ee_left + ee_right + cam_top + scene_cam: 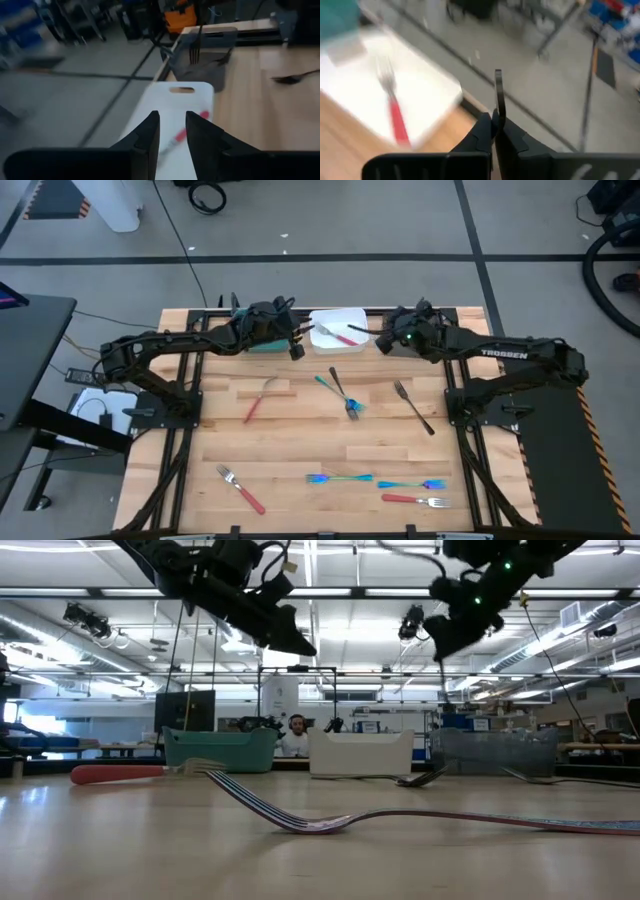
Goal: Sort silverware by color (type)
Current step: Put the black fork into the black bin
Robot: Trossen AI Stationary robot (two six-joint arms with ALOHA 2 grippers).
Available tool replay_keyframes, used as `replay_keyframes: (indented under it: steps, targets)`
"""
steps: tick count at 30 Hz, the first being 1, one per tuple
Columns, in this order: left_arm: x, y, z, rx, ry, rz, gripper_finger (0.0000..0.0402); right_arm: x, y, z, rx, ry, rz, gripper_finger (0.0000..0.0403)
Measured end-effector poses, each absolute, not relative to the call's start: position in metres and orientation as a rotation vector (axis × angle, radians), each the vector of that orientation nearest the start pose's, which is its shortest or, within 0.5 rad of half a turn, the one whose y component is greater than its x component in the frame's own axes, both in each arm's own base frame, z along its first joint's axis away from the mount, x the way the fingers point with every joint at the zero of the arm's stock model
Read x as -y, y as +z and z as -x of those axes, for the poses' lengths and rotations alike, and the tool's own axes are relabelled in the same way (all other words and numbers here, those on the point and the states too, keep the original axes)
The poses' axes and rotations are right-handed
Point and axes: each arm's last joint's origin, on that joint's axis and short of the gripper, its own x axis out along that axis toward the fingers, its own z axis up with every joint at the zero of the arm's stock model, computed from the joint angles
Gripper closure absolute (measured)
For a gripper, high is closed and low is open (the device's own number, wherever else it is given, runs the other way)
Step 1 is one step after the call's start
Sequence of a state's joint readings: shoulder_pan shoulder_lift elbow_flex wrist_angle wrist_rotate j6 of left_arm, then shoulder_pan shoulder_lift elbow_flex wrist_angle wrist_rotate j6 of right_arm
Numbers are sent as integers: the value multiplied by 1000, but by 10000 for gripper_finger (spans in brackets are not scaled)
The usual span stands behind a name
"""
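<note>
Overhead, both arms reach to the far edge of the desk (300,430), where three bins stand in a row. The left pincer (297,350) hangs at the near corner of the white bin (352,317), between it and the teal bin (262,345); its wrist view shows the jaws parted with nothing between them, and below them a red fork (182,134) lying in the white bin. The right pincer (495,122) is closed on a slim dark fork (498,95), which stands up between the fingertips; overhead this pincer is at the white bin's right side, beside the third bin (205,55), seen in the left wrist view with the held fork upright in front of it.

The remaining forks lie loose on the desk. A red one (258,400) is left of centre; a teal fork (337,393) and a dark fork (343,392) cross at centre; another dark fork (413,406) lies to their right. Near the front edge are a red fork (241,489) at left, two teal forks (340,477) (412,484) end to end at middle, and a red fork (415,500) just in front of them.
</note>
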State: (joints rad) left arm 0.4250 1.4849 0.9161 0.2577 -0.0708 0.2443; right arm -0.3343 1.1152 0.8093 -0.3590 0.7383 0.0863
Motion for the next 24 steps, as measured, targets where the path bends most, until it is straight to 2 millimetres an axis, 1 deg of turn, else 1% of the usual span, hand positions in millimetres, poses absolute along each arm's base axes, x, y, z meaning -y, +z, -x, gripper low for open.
replay_keyframes:
  steps: [2, 4, 10, 12, 20, 24]
  targets:
    - [-133, 254, -298, -375, 447, -117, 302, 95, 261, -200, -732, -1072, 58, 392]
    - [-128, 254, -300, -374, 438, -84, 302, 99, 257, -196, -791, -1073, 55, 392]
    - [-117, 253, -304, -382, 401, -87, 302, 104, 251, -189, -874, -963, -26, 390]
    - [-115, 252, -304, -393, 394, -86, 302, 104, 248, -187, -917, -955, -28, 391]
    - [-113, 243, -300, -494, 383, -71, 302, 106, 241, -172, -1069, -975, -39, 390]
    - [-112, 239, -299, -537, 378, -65, 302, 107, 239, -167, -1117, -968, -67, 390]
